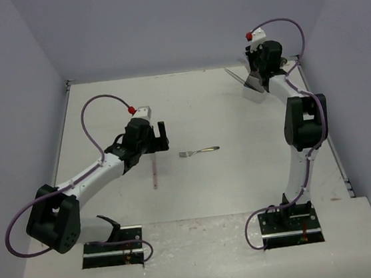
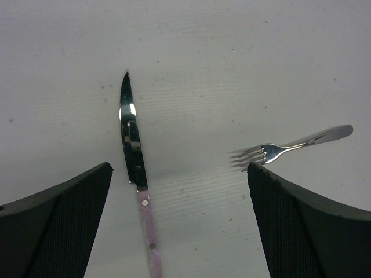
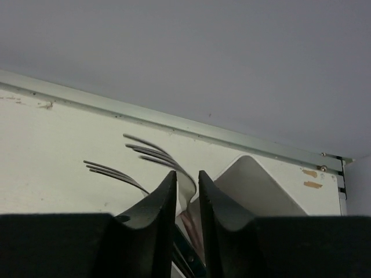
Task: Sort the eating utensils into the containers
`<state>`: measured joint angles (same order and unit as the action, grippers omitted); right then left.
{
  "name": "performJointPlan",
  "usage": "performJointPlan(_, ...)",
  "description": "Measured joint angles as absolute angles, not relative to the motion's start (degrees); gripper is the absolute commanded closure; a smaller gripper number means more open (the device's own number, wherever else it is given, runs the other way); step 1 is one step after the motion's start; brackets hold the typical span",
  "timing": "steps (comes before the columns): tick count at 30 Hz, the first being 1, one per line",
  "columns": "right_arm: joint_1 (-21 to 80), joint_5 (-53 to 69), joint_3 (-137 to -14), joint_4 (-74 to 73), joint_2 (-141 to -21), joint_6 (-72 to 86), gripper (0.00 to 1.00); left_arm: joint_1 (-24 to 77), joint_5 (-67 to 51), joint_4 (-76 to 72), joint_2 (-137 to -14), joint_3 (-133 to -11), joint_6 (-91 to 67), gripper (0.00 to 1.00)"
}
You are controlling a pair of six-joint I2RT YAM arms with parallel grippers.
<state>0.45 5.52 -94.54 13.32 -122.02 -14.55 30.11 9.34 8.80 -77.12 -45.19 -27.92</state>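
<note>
Overhead, knife blade hidden beneath left gripper, visible from wrist.

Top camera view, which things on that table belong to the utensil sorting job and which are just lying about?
Belong to the job:
pink-handled knife
all-metal fork
white bin in the far right corner
forks poking out of it

Just lying about:
only tape scraps by the far rail

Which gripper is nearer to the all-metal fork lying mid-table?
Left. The left gripper hovers over the knife just beside that fork; the right gripper is far off at the back-right bin.
</note>
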Motion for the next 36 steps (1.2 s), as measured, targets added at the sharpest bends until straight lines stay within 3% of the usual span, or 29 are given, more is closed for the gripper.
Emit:
performJointPlan(1,0.4,5.6,-94.5,13.3,-122.0,-14.6,0.66,30.1,9.3,8.9,-77.1,-45.3,-28.0,0.0)
performJointPlan(2,0.5,5.6,-94.5,13.2,-122.0,-14.5,0.46,30.1,9.4,8.9,-77.1,-45.3,-28.0,0.0)
performJointPlan(3,0.5,5.7,-94.2,13.2,-121.9,-14.8,0.4,30.1,9.4,9.1,-77.1,-45.5,-28.0,0.0)
performJointPlan(11,0.7,7.7,-87.0,10.9,-111.2,-13.8,0.17,30.0,9.4,11.0,-77.6,-47.0,-28.1,0.0)
performJointPlan(14,1.5,8.1,-84.4,10.3,-103.9,-11.9,0.02,30.0,9.6,11.9,-78.2,-47.4,-28.1,0.0)
performJointPlan(20,5.2,8.0,-70.0,12.2,-83.5,-2.8,0.01,30.0,11.2,15.5,-80.0,-47.5,-29.3,0.02)
performJointPlan(27,7.9,4.5,-58.6,9.3,-74.2,5.7,0.01,30.0,10.7,21.0,-83.4,-46.6,-32.7,0.17)
performJointPlan(36,8.4,-0.4,-52.7,3.2,-70.5,9.6,0.01,34.3,11.7,24.4,-86.9,-44.3,-34.8,0.67)
